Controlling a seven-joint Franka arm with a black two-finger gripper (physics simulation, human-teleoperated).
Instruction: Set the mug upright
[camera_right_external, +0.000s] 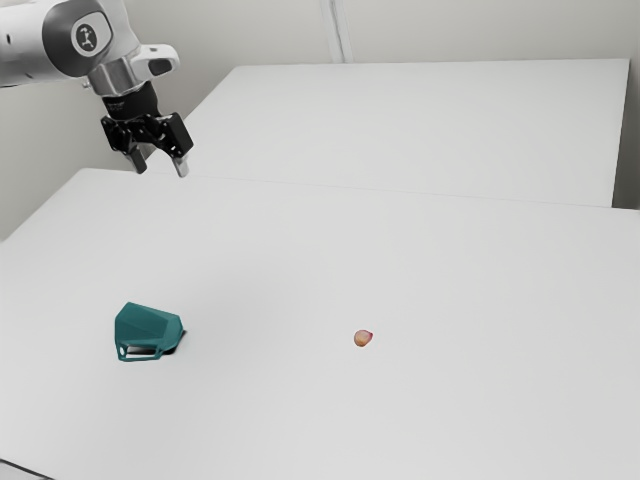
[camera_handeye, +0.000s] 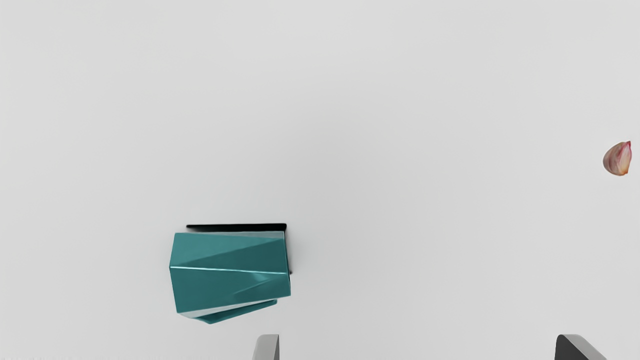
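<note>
The jaws are hanging spread above the desk (camera_right_external: 280, 420). Lower than them, the teal mug (camera_handeye: 227, 270) is lying on its side, a garlic clove (camera_handeye: 618, 159) resting farther away.

A glossy teal faceted mug (camera_handeye: 230, 255), smooth like glazed ceramic, catches light along its edges on a smooth, matt white tabletop (camera_right_external: 270, 420). High above the tabletop, the black two-finger tool (camera_right_external: 160, 160) has plastic-looking, lightly shiny surfaces; a smooth pink-and-cream clove (camera_handeye: 618, 160) shows a soft sheen.
</note>
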